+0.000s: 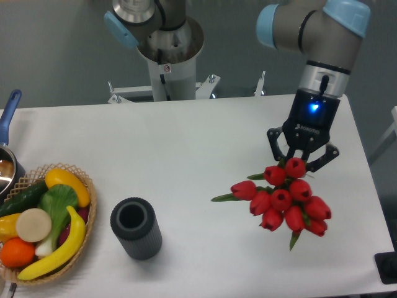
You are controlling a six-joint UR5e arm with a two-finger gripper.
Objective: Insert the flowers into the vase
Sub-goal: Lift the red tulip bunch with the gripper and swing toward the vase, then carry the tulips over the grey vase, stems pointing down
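The flowers (282, 200) are a tight bunch of red tulip buds with green leaves, hanging over the right side of the table. My gripper (301, 159) is at the top of the bunch, shut on it, and the buds hide the fingertips. The vase (135, 227) is a small dark ribbed cylinder with an open round mouth, standing near the front left of the table, well to the left of the flowers. Its mouth is empty.
A woven basket (88, 219) of fruit and vegetables sits at the left edge, close to the vase. A pot with a blue handle (8, 112) shows at the far left. A black object (388, 266) sits at the front right corner.
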